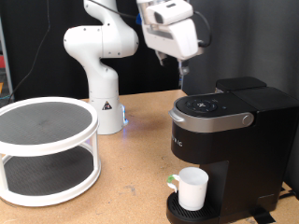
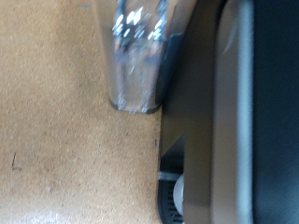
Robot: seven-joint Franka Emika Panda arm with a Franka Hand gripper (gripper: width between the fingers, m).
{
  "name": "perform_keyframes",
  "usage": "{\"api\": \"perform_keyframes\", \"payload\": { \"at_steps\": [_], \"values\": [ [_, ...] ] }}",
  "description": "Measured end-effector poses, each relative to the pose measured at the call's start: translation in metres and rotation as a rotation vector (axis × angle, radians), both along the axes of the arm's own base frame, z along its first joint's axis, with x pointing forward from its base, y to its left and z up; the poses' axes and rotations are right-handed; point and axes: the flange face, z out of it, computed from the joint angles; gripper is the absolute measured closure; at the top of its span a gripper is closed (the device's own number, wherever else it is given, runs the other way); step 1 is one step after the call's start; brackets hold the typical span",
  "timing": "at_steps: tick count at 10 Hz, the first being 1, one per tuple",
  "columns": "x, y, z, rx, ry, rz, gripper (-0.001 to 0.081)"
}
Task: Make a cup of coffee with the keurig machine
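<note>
Hovering at twelve o'clock above the keurig (image 1: 224,131), the gripper (image 1: 183,75) looks pinched together, empty; lid down, cup (image 1: 193,189) already on its base.

White cup (image 1: 193,188); matte black keurig machine (image 1: 229,140), silver-grey lid trim.

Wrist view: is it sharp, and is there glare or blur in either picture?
Wrist view: soft all over, the finger close to the lens blurred with bright glints. Exterior view: mostly sharp, the gripper slightly blurred, a pale sheen on the keurig lid.
</note>
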Motion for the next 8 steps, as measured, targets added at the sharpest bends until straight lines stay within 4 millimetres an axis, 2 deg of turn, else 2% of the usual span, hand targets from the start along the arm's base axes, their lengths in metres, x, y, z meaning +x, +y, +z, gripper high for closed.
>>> {"api": "perform_keyframes", "payload": {
  "at_steps": [2,3,6,8],
  "values": [
    [0.018,0.013,0.014,0.019,0.021,-0.038,0.0006],
    [0.028,0.016,0.014,0.031,0.052,-0.052,0.0006],
    [0.029,0.019,0.014,0.012,0.029,-0.033,0.0006],
    [0.035,0.033,0.023,-0.008,0.022,-0.066,0.0006]
  ]
}}
